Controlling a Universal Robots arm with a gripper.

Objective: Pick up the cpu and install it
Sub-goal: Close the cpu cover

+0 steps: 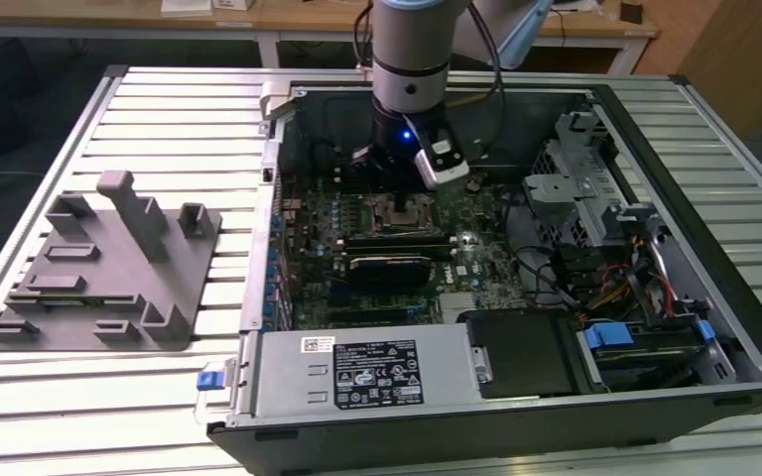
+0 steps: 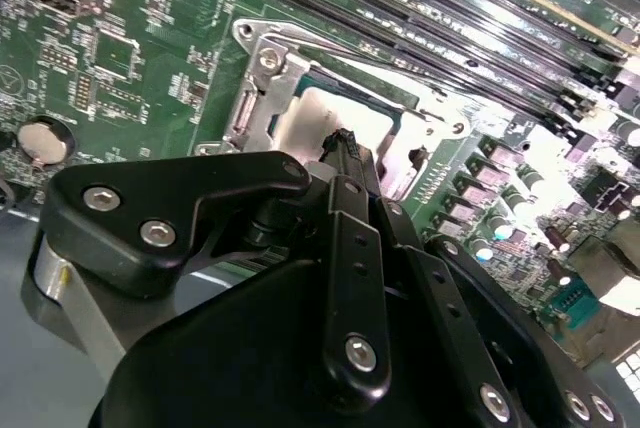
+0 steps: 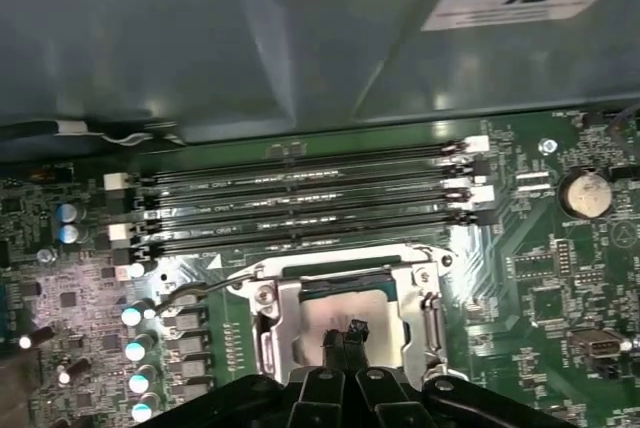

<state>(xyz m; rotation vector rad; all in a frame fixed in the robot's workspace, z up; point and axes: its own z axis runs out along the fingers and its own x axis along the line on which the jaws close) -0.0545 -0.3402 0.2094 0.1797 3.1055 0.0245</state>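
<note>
I see the chip [image 3: 378, 310] lying in its socket frame [image 3: 266, 336], so installing looks nearly done; my gripper [image 3: 345, 332] sits over it, fingers together, clamping nothing.

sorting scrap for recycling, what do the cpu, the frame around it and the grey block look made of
The cpu: top looks like metal, pale silvery with a soft sheen. The socket frame: bright bare metal, probably steel, glinting, with screw heads. The grey fixture block: likely plastic, even matte grey, no glint.
</note>
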